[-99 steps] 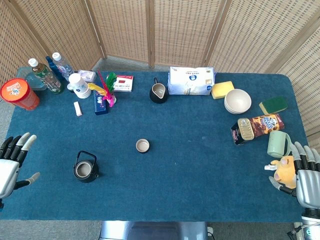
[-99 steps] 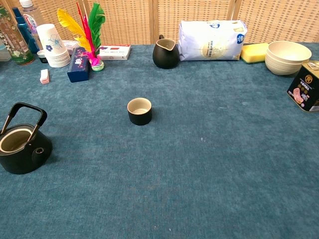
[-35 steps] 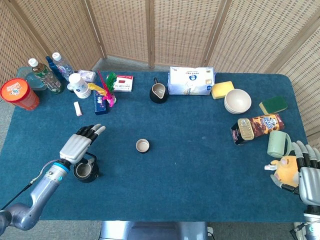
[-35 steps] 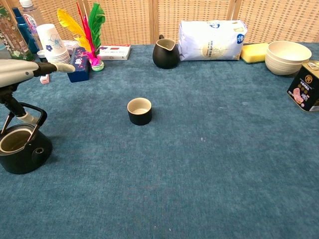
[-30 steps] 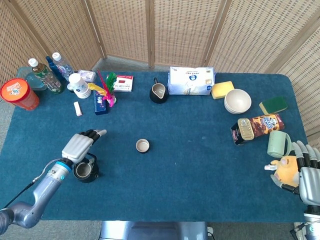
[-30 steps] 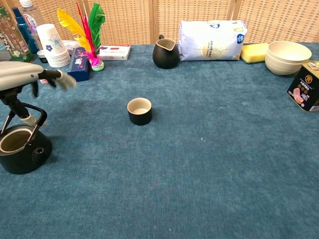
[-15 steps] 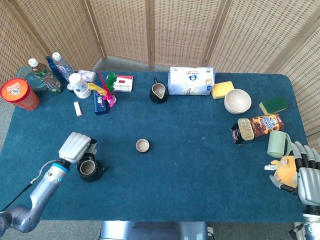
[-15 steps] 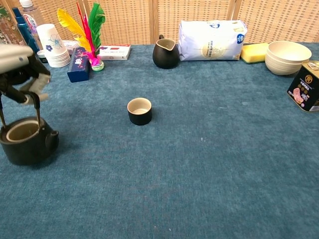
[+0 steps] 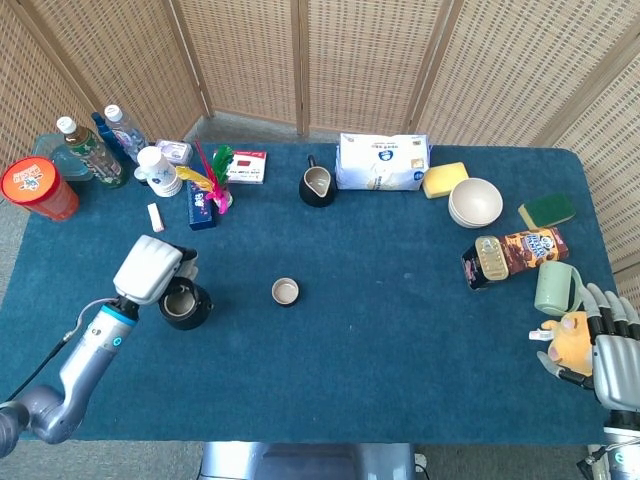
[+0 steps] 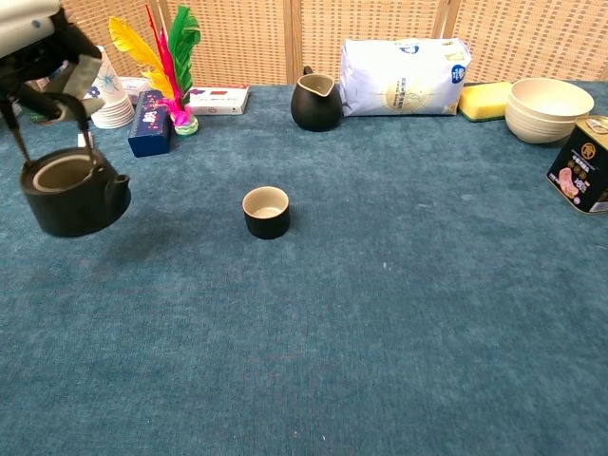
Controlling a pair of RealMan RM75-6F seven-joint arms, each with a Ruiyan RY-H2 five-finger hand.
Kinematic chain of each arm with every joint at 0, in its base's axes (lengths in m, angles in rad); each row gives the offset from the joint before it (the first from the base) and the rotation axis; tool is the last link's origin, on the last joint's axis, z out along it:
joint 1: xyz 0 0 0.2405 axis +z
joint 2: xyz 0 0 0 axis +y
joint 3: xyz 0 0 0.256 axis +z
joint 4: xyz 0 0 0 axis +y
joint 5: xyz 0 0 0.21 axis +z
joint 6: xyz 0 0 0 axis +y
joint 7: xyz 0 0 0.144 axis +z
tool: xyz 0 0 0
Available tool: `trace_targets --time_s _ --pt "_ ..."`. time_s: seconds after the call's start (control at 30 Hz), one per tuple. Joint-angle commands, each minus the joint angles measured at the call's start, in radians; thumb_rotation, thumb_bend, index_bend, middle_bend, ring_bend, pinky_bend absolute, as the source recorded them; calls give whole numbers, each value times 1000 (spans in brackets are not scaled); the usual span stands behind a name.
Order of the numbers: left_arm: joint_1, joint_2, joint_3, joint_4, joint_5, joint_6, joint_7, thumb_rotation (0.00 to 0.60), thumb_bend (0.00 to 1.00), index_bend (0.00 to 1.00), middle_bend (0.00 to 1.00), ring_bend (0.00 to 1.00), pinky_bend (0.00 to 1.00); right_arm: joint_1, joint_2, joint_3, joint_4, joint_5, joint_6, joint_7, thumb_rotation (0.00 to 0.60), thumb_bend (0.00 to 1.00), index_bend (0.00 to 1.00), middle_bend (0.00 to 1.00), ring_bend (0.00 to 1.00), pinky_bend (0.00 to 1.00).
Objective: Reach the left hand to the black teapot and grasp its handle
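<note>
Matt black teapot (image 10: 74, 195), perhaps iron; napped blue cloth (image 10: 380, 332).

Centre: small black ceramic cup (image 9: 285, 291).
Back edge: black pitcher (image 9: 317, 186); white tissue pack (image 9: 383, 161).
Right side: cream bowls (image 9: 474, 202); green mug (image 9: 556, 288).
Left corner: orange-lidded tub (image 9: 36, 187).

left hand (image 10: 43, 38) is cropped by the chest view's top edge (right hand unseen there).
</note>
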Motion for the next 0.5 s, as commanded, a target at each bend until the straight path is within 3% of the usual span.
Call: trace_targets --time_s 0.03,0.5 --pt "-38 -34 -24 35 -23 -32 34 600 347 750 951 847 1000 0 0 0 0 -1 1 -2 417 0 0 0 0 0" --pt "-127 -141 -64 130 -65 -67 133 600 319 741 922 808 1000 4 -1 1 2 11 -12 0 417 0 0 0 0 0"
